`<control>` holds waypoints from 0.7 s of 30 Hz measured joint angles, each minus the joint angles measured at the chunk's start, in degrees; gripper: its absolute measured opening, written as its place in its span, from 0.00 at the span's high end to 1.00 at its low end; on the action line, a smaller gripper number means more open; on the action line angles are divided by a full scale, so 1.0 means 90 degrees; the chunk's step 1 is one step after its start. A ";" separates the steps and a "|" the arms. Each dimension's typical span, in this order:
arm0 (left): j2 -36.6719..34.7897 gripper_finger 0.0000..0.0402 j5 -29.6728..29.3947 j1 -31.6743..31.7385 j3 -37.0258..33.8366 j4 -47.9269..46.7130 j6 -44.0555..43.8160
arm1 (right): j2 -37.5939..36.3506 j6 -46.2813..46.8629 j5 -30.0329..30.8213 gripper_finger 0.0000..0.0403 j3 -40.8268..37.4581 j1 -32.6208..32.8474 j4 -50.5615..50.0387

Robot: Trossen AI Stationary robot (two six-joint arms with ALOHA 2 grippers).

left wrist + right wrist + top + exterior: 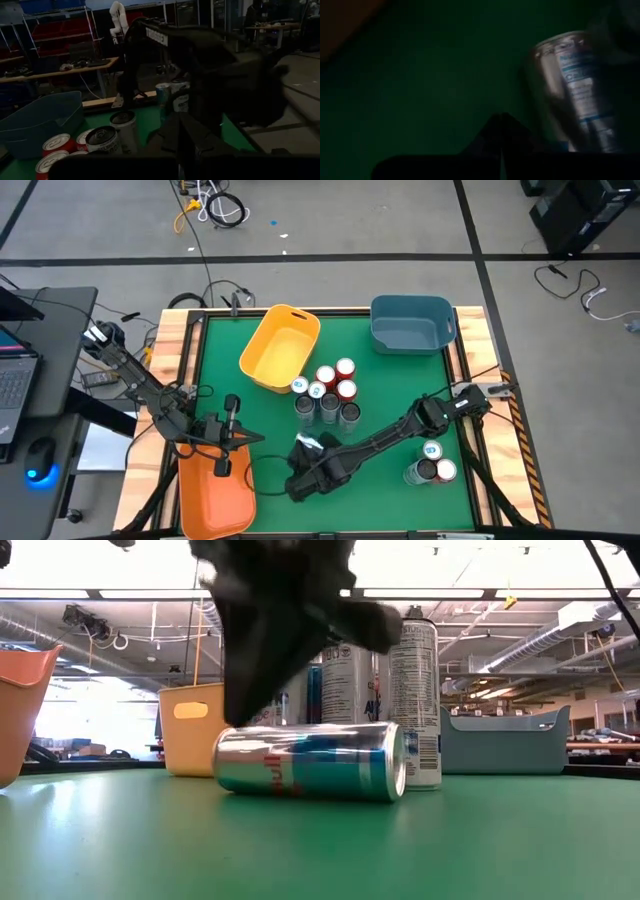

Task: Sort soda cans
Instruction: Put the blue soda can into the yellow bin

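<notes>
A silver can with blue marks lies on its side on the green mat (310, 762) (311, 444) (572, 85). My right gripper (300, 483) (240, 715) (502, 125) is shut, its fingertips just beside and above this can. Several red, dark grey and silver cans (326, 390) (107, 137) stand upright in a cluster at mid-table. Three more cans (432, 465) stand near the right edge. My left gripper (245, 438) (184, 130) is shut, waiting at the far rim of the orange bin. My right gripper's shut fingers (250, 690) come slanting down from above toward the lying can's upper side (245, 735). I cannot tell whether they touch it. The can rests lengthwise on the mat.
A yellow bin (280, 345) lies tilted at the far middle and a blue-grey bin (412, 322) at the far right. An orange bin (212, 495) sits at the near left corner. Wooden rails (172, 370) edge the mat. Bare green mat lies at the near middle (370, 500).
</notes>
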 joint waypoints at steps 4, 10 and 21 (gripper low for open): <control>0.0000 0.99 0.0000 0.0000 0.0000 0.0002 0.0000 | -0.0017 -0.0250 0.0598 0.99 0.0567 0.0096 -0.0199; 0.0000 0.99 0.0005 0.0000 0.0000 0.0003 -0.0031 | 0.0000 -0.0700 0.0361 0.84 0.0668 -0.0136 -0.0615; 0.0000 0.99 0.0039 0.0002 0.0000 -0.0064 -0.0094 | 0.0084 -0.1353 -0.0256 0.29 0.0667 -0.0450 -0.0372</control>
